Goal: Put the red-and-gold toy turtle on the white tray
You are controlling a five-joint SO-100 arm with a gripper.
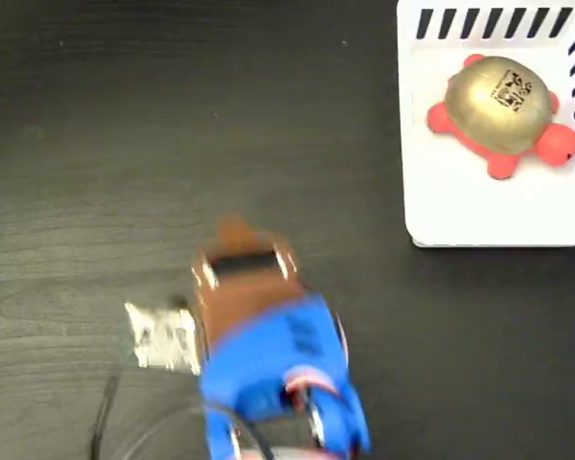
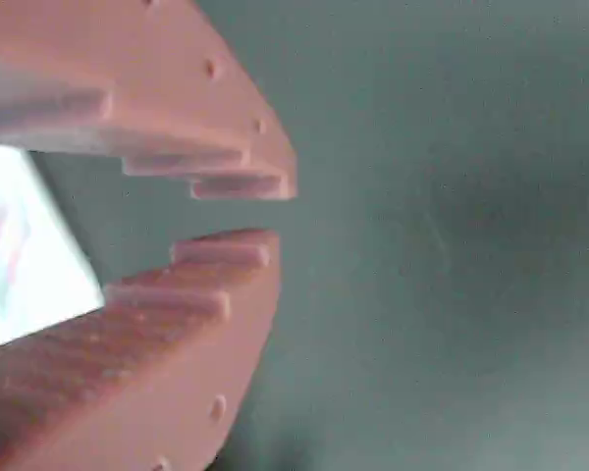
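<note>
Overhead and wrist cameras, one moment. In the fixed view, the red-and-gold toy turtle [image 1: 503, 113] is resting on the white tray [image 1: 470, 206], which is occupying the 1 to 2 o'clock sector of the frame; the turtle's gold shell is facing up with its black printed mark toward 1 o'clock, and its larger coral-red lobe is pointing toward 3 o'clock, near the striped edge. The blue-and-brown arm [image 1: 268, 355] is sitting at 6 o'clock on the dark wood-grain table [image 1: 125, 144], well apart from the tray, with a small silvery circuit board attached to the arm's side at 9 o'clock. In the wrist view, the gripper [image 2: 245, 211] is showing two ridged pinkish fingers [image 2: 206, 285] parted by a narrow gap, pinching nothing, and a blurred white area [image 2: 25, 245] is appearing at 9 o'clock behind them.
</note>
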